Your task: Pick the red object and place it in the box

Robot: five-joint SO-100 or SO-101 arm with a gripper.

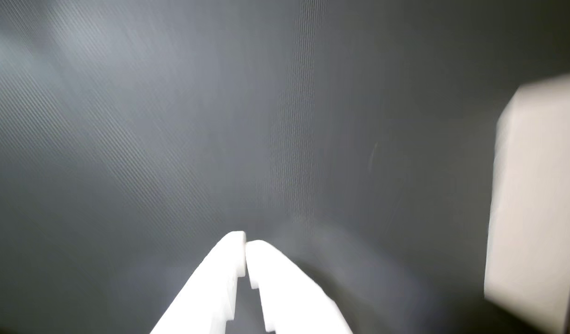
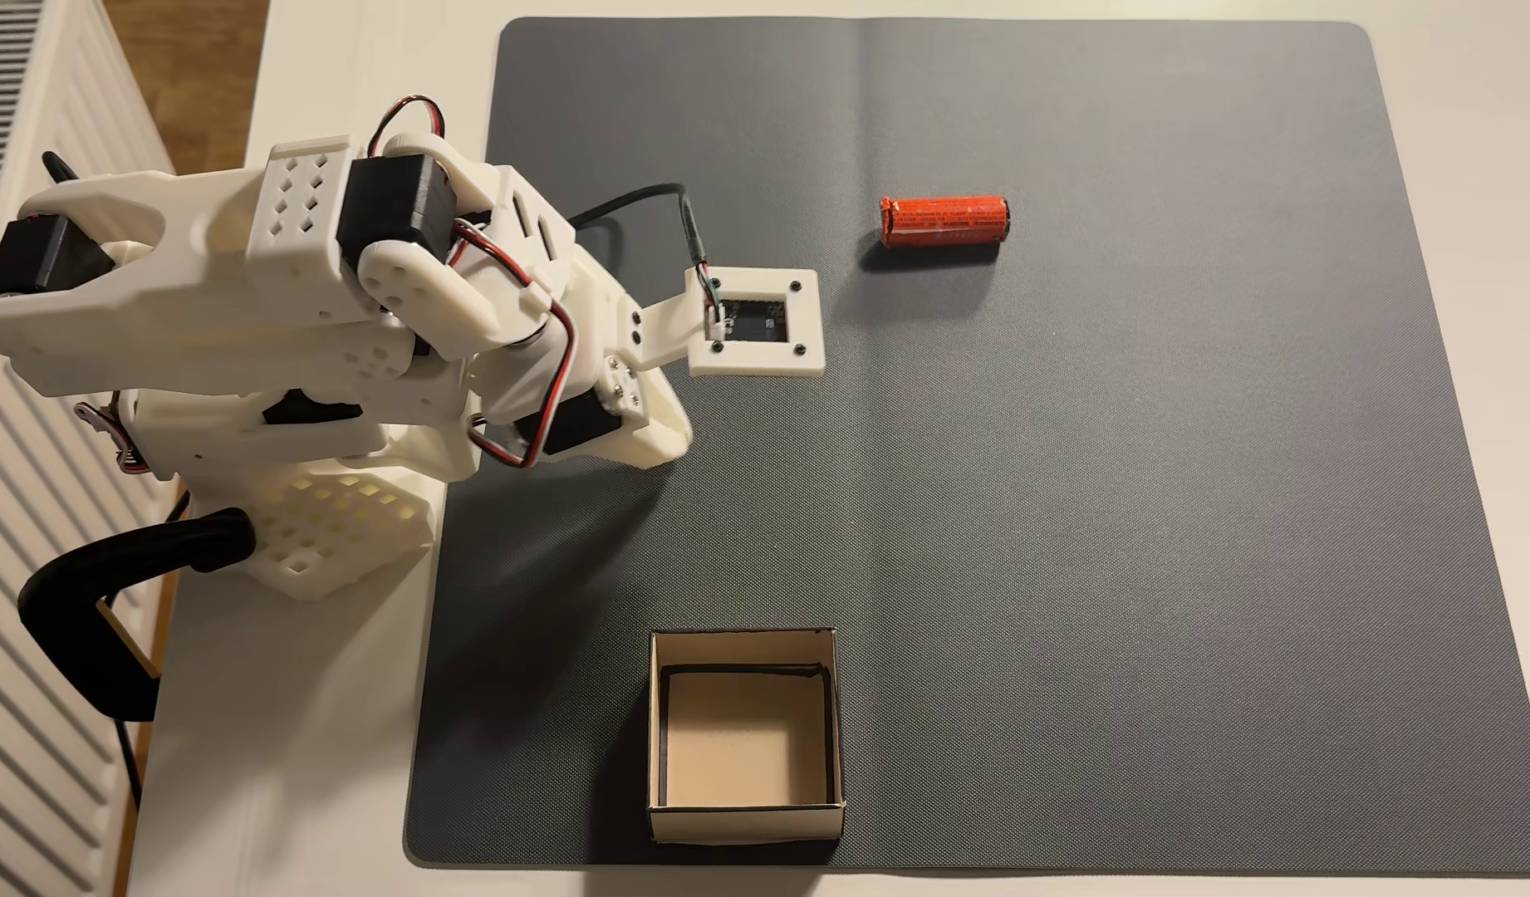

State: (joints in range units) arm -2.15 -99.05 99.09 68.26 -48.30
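A: Start with the big things. What's on the table?

B: A dark grey mat (image 2: 1089, 517) covers most of the pale table (image 2: 330, 776). The white arm (image 2: 313, 293) sits folded at the mat's left edge in the fixed view, clamped to the table.

A: And the box?

B: The cardboard box (image 2: 744, 815) stands on the mat near its lower edge, open side up, with nothing in it. In the wrist view a blurred pale block at the right edge (image 1: 535, 199) is probably that same box.

A: The red object?

B: The red cylinder (image 2: 944, 221) lies on its side on the mat's upper half, well apart from the box and some way from the arm. Nothing touches it.

A: The gripper?

B: The wrist view shows the gripper (image 1: 245, 243) with its two white fingers pressed together at the tips, nothing between them, over bare mat.

A: So how far along?

B: I'd say right at the start. The pick isn't done; reaching, grasping, carrying and dropping all remain.
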